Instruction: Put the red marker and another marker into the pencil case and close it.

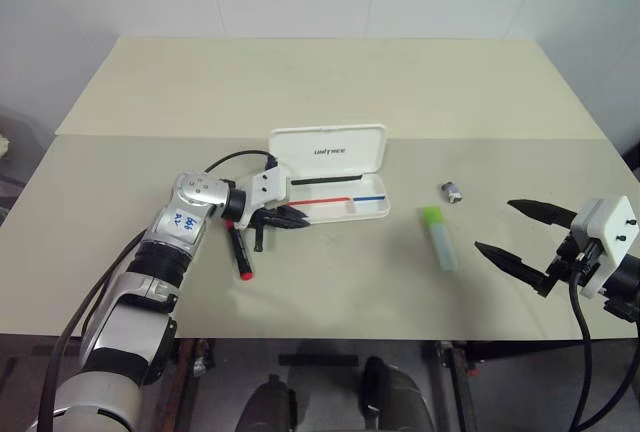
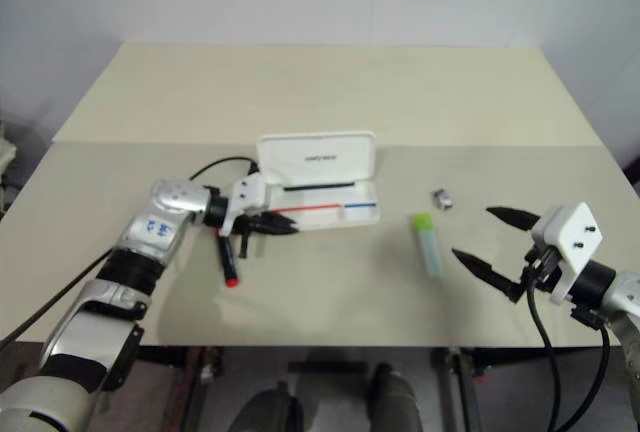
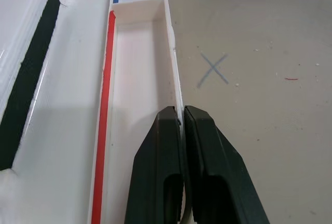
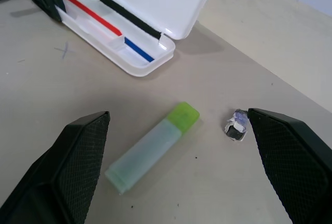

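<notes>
The white pencil case (image 1: 328, 154) lies open at mid-table, lid tilted back, with red and blue stripes in its tray. My left gripper (image 1: 298, 217) is shut on the tray's thin front wall at its left end, one finger (image 3: 158, 167) inside and the other outside. The red marker (image 1: 240, 252) lies on the table just in front of that hand, red tail toward me. The green-capped highlighter (image 1: 440, 239) lies right of the case. Right of the highlighter, my right gripper (image 1: 495, 225) hangs open and empty, its fingers (image 4: 78, 151) spread to either side of the highlighter in the right wrist view.
A small black block in a torn white-and-purple wrapper sits behind the highlighter. A black cable (image 1: 225, 160) loops over the table behind my left wrist. The table's front edge (image 1: 330, 337) runs close below the marker and highlighter.
</notes>
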